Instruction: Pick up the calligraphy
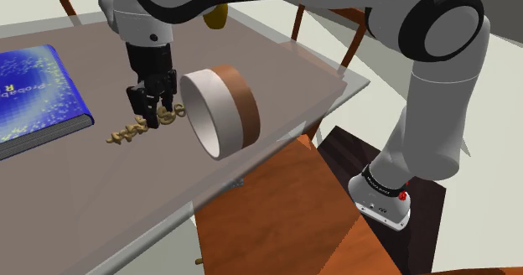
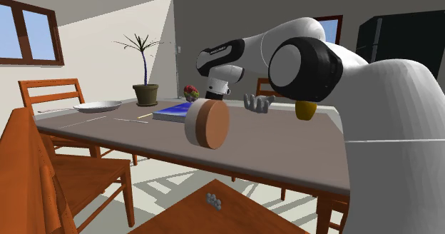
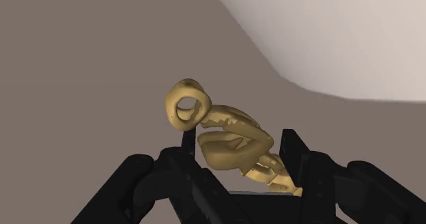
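Jaws clasp tan calligraphy (image 3: 232,144) on counter (image 1: 277,55) | risk: thin uneven shape may twist or slip at lift | hoop (image 1: 243,97) just beside may get knocked

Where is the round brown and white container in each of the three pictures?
Shoulder view: round brown-and-white container centre, standing on edge.
Second exterior view: centre, brown face toward camera.
Wrist view: white wall just beyond the black pincer.
Shared landmark: grey-brown tabletop under it.

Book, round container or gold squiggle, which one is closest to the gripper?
The tan calligraphy piece: the gripper is right at it; the round container stands beside, the blue book farther away.
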